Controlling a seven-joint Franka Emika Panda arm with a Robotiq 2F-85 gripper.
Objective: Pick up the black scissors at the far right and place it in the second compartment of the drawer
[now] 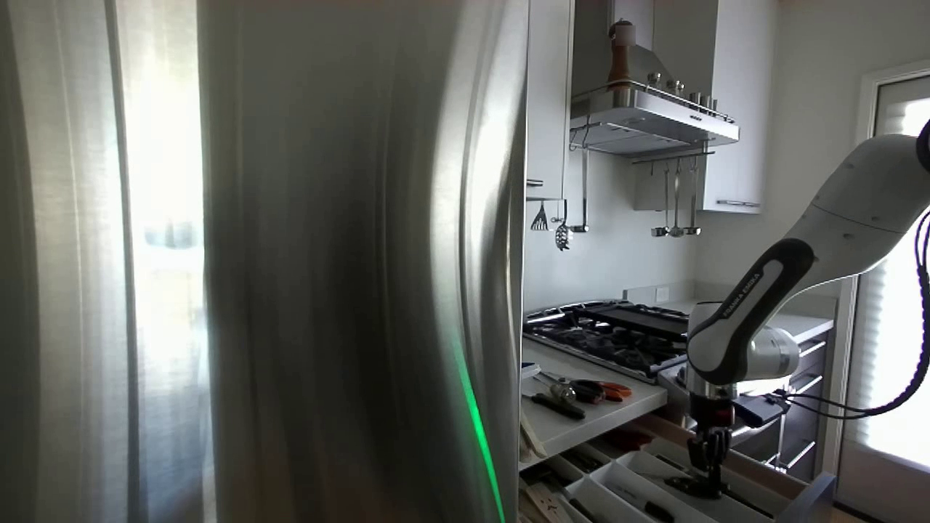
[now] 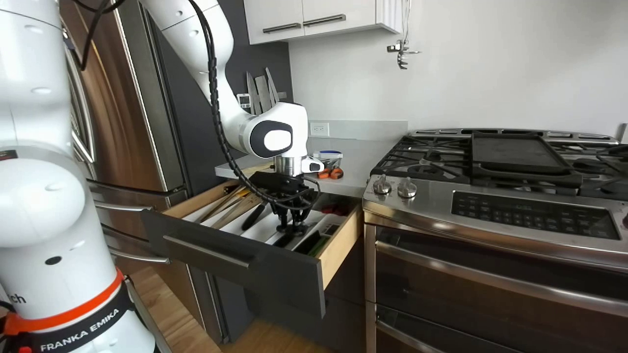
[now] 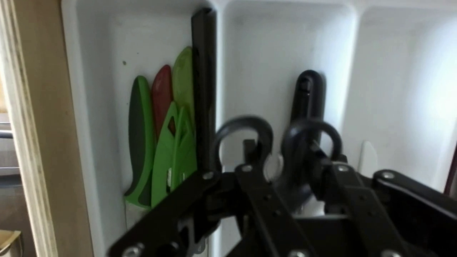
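The open drawer [image 2: 294, 274] has a dark front, wooden sides and a white divided tray [image 3: 219, 75]. My gripper [image 3: 284, 151] points down over the second compartment from the wooden side. Its fingers are partly apart and opening at the black scissors [image 3: 250, 122], one finger passing into each handle ring. The scissors look blurred and their blades are hidden behind the gripper. In the exterior views the gripper [image 1: 708, 465] [image 2: 292, 225] is low inside the drawer. In an exterior view the scissors are a dark shape [image 1: 690, 488] at the fingertips.
A black-handled tool [image 3: 307, 94] lies in that same compartment. Green and red knives [image 3: 142, 139] and a black bar [image 3: 204, 89] lie beside it. Orange-handled scissors [image 1: 616, 391] [image 2: 336, 173] lie on the counter. The stove [image 2: 490, 176] stands beside the drawer.
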